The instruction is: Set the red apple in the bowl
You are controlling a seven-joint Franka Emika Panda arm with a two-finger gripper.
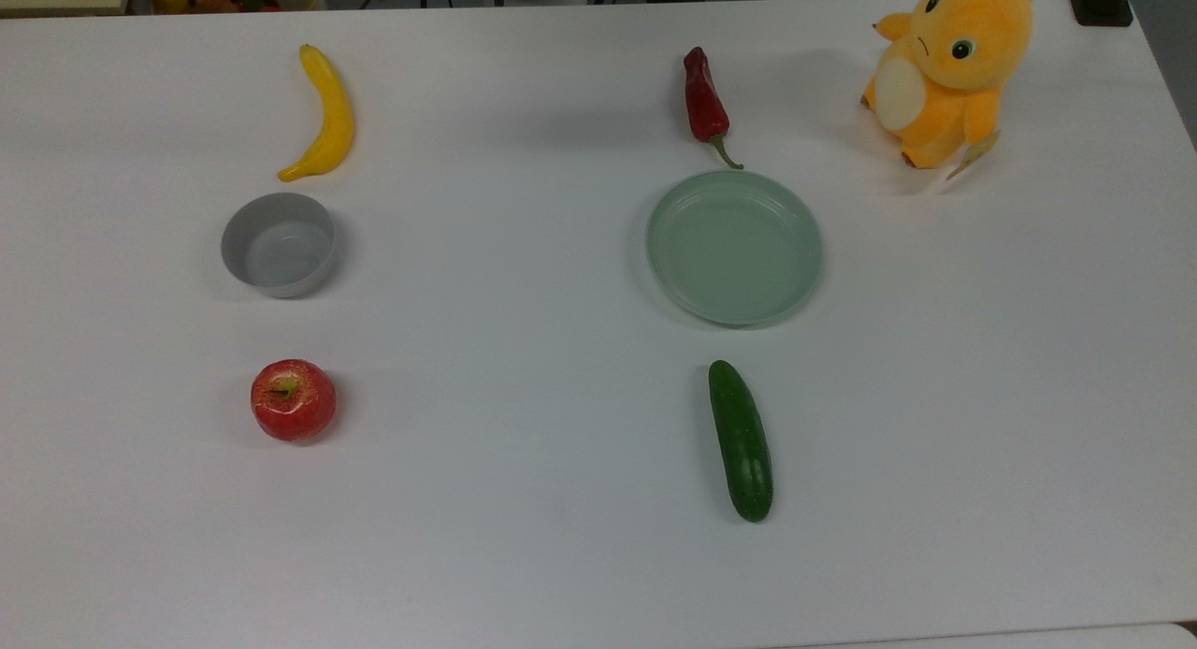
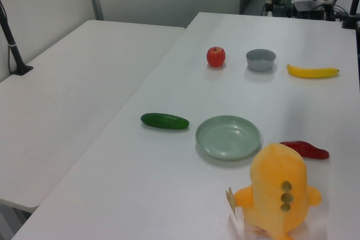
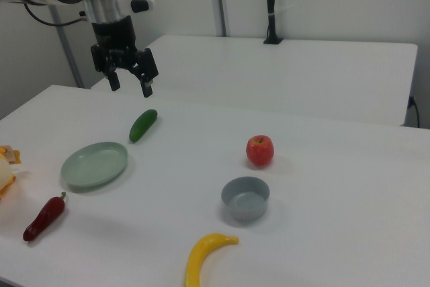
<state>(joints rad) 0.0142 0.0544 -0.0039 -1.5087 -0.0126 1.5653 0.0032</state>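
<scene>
1. White table (image 1: pixel 524 555) carries everything, and a second white table (image 2: pixel 62 99) stands beside it, on the left view's left, with pale wall panels behind.
2. Nearest in the top view is the cucumber (image 1: pixel 741 440), lying lengthwise toward the camera on the top view's right half.
3. On the top view's left, level with the cucumber's far end, sits the apple (image 1: pixel 293 399), stem dimple up, alone on the bare tabletop with nothing touching it.
4. Beyond the apple, in the same column, stands the bowl (image 1: pixel 278 244), upright and empty, well apart from the apple.
5. Across from the bowl, on the top view's right, lies the green plate (image 1: pixel 734 247), also empty, just beyond the cucumber.
6. Farther back in the left column, the banana (image 1: pixel 322 114) lies near the bowl's far side without touching it.
7. Beyond the plate lies the chili (image 1: pixel 704 97), its green stem tip pointing at the plate's far rim and nearly touching it.
8. At the top view's far right corner sits an orange plush toy (image 1: pixel 946 67), upright and facing the camera, with a paper tag at its foot.
9. In the right view, the gripper (image 3: pixel 130 84) hangs in the air above the table's far edge, over the cucumber (image 3: pixel 143 125), its fingers spread apart and holding nothing.
10. It is well apart from the apple (image 3: pixel 260 150) and the bowl (image 3: pixel 245 198), which sit toward the right view's middle.
</scene>
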